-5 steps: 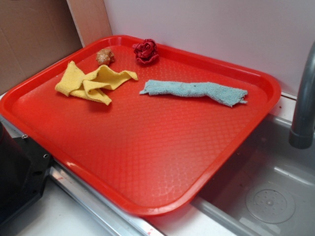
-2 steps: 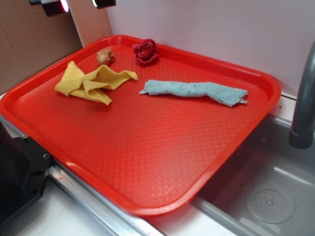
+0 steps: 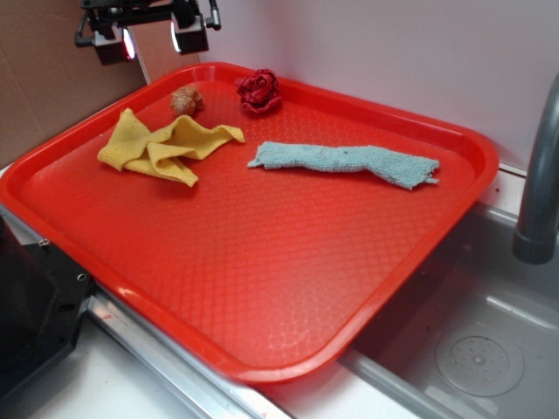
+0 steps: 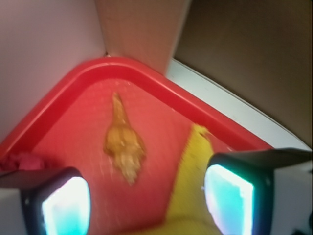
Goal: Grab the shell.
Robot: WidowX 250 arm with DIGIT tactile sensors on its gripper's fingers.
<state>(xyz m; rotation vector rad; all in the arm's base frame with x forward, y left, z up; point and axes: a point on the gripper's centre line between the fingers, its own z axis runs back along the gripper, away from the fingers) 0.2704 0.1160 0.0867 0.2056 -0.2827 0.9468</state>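
Note:
The shell [image 3: 186, 100] is small, tan-brown and knobbly. It lies on the red tray [image 3: 262, 262] near its far left corner, between the yellow cloth [image 3: 162, 146] and the dark red fabric rose [image 3: 259, 91]. My gripper [image 3: 150, 39] hangs open and empty in the air above and left of the shell. In the wrist view the shell [image 4: 124, 147] appears blurred on the tray below and ahead of the open gripper [image 4: 146, 205], with the yellow cloth [image 4: 188, 191] to its right.
A light blue cloth [image 3: 345, 163] lies across the middle far side of the tray. A white wall stands behind the tray and cardboard [image 3: 52, 70] to the left. A grey sink [image 3: 472, 340] and a faucet post [image 3: 541, 175] are at the right.
My gripper has come into view at the top left and moved down and right toward the shell. Nothing on the tray has moved.

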